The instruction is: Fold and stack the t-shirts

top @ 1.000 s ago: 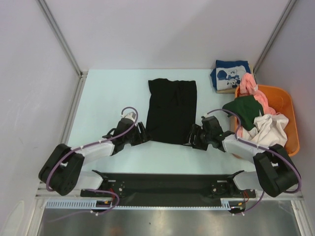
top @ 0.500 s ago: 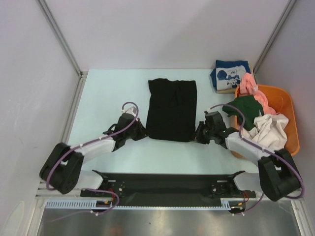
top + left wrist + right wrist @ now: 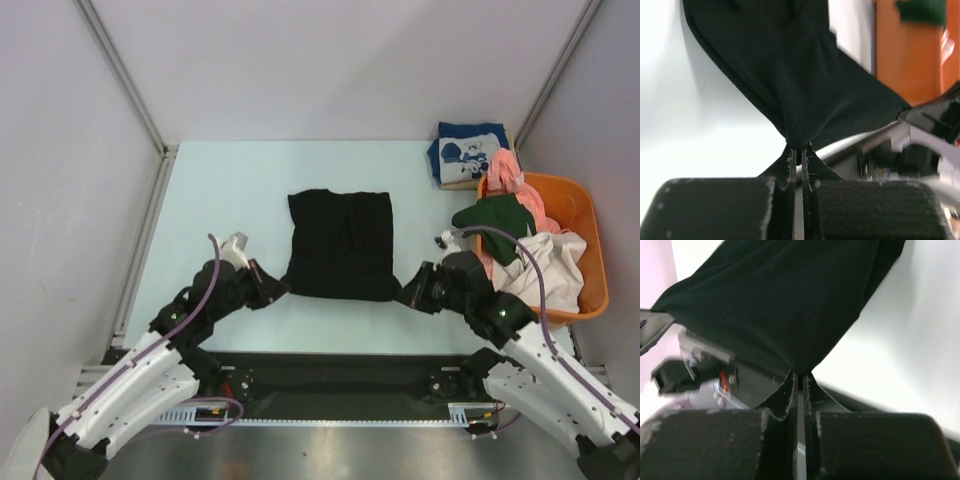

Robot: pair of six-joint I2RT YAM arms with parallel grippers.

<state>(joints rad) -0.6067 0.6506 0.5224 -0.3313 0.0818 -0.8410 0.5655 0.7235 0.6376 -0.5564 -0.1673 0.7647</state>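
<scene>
We see the left claw (image 3: pixel 272 290) clenched on the near left corner of the black t-shirt (image 3: pixel 340 245). Its wrist view shows the two fingers pressed together with a fold of black cloth pinched between the tips. The right claw (image 3: pixel 408 296) is clenched in the same way on the near right corner, and there too the cloth fans out from the closed tips. The near edge of the shirt is stretched between the two claws. The rest of the shirt lies beyond them on the pale table (image 3: pixel 220 190), folded into a rough rectangle.

Well beyond the right claw and off to its right, a navy t-shirt (image 3: pixel 468 152) lies folded at the far corner of the table. It has a white cartoon print, too small for us to read any lettering. Just to the right of the right claw stands an orange basket (image 3: pixel 585 230). A pink t-shirt (image 3: pixel 508 172), a dark green t-shirt (image 3: pixel 495 225) and an off-white t-shirt (image 3: pixel 545 265) are bundled in it and spill over its rim.
</scene>
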